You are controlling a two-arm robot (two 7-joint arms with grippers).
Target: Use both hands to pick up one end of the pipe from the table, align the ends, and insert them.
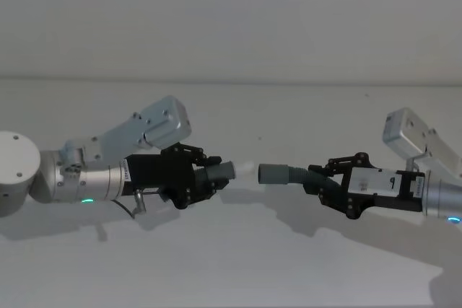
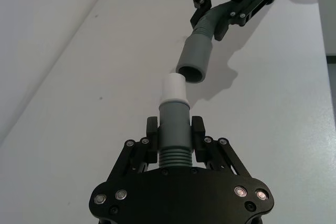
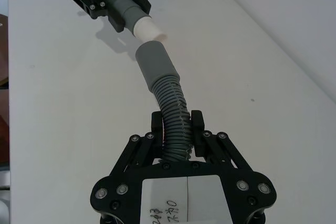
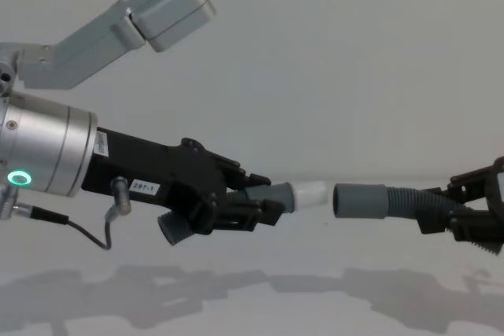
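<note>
Both pipe pieces are held above the white table [image 1: 231, 265], facing each other end to end. My left gripper [image 1: 206, 178] [image 2: 175, 135] [image 4: 244, 206] is shut on the short grey pipe piece [image 2: 173, 124], whose pale tapered tip [image 2: 173, 90] [image 4: 309, 194] points right. My right gripper [image 1: 328, 182] [image 3: 177, 127] is shut on the ribbed hose [image 3: 170, 103], whose wide grey sleeve [image 1: 274, 174] [image 3: 155, 64] [image 4: 361, 201] points left. A small gap separates tip and sleeve mouth, and they are roughly in line.
A pale grey wall [image 1: 231, 19] rises behind the table. The arms' shadows lie on the surface under the grippers. The table's front edge [image 1: 433, 286] shows at the lower right of the head view.
</note>
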